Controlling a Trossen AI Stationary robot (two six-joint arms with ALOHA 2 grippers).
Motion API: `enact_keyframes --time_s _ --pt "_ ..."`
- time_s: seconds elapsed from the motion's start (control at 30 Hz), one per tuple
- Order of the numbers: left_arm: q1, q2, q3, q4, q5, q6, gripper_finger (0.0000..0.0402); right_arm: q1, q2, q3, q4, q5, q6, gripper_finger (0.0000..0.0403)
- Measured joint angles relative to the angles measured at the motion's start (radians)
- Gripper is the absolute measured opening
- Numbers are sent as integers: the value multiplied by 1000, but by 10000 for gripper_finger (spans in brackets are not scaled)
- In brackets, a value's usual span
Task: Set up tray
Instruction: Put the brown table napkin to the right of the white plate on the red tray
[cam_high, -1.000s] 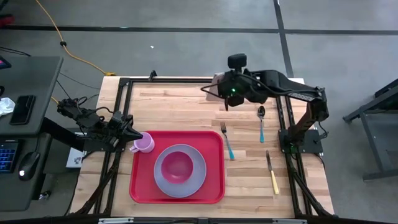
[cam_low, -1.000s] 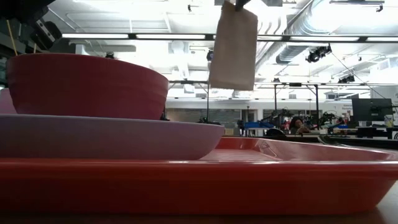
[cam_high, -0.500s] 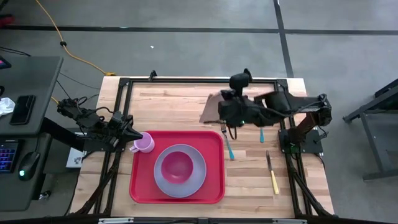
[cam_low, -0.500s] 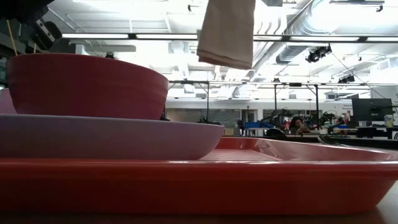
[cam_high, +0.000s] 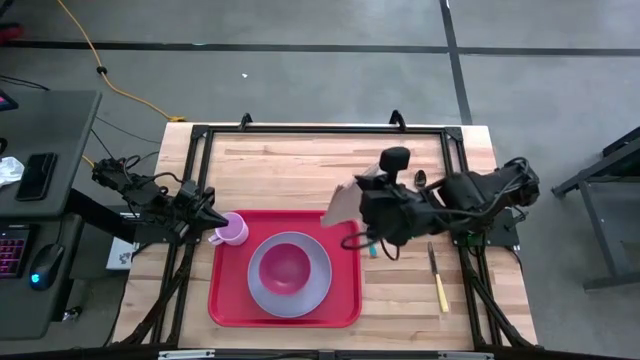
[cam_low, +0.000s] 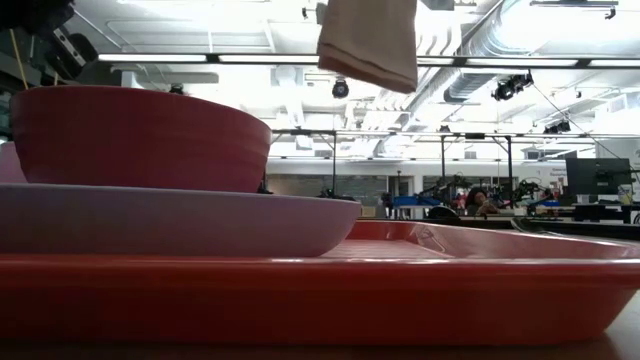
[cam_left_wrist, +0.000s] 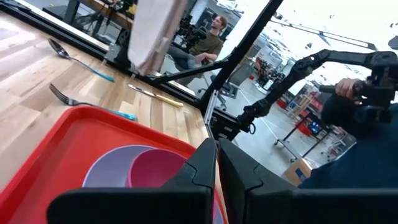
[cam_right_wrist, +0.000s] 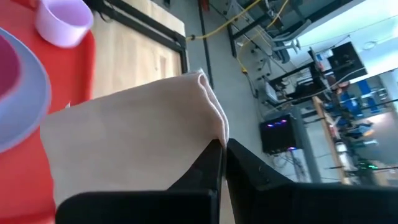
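The red tray (cam_high: 225, 290) lies on the table's near half. It carries a lilac plate (cam_high: 318, 285) with a pink bowl (cam_high: 285, 265) in it, and a lilac cup (cam_high: 232, 231) at its far left corner. My right gripper (cam_high: 365, 212) hangs over the tray's far right corner, shut on a tan napkin (cam_high: 342, 203). The napkin also shows high in the low view (cam_low: 368, 40). My left gripper (cam_high: 215, 215) waits shut, just left of the cup. My right gripper pinches the napkin between its two fingers at a folded edge (cam_right_wrist: 210, 127), where several layers show. It comes in from the table's right side. The napkin is lifted clear and hangs above the tray. My left gripper's tip is beside the cup; I cannot tell whether they touch.
Right of the tray lie a blue-handled fork (cam_left_wrist: 87, 102), a blue-handled spoon (cam_left_wrist: 74, 56) and a yellow-handled knife (cam_high: 440, 285). My right arm covers most of the fork and spoon from above. Bare wood spans the far half (cam_high: 280, 165). A person sits beyond the table (cam_left_wrist: 211, 37).
My right gripper has carried the napkin from near the table's far edge toward the near edge, ending over the tray's far right corner. The napkin has stayed lifted clear and has swung to a more slanted hang.
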Motion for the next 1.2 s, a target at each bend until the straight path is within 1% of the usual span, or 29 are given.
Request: enact_keyframes --time_s 0.13,0.4,0.63,0.8,0.93,1.2 --pt "0 0 0 1 9 -4 49 43 0 0 -9 -12 83 0" --pt "0 0 0 3 9 -10 49 117 25 -1 -73 -109 260 0" --pt "0 0 0 3 -4 -25 49 188 49 -1 -102 -179 362 0" --pt "0 0 0 8 -8 -27 49 243 48 -1 -128 -189 449 0" --pt "0 0 0 8 -33 -27 49 274 48 -1 -163 -236 525 0" --pt "0 0 0 7 -35 -27 49 343 52 -1 -163 -291 562 0"
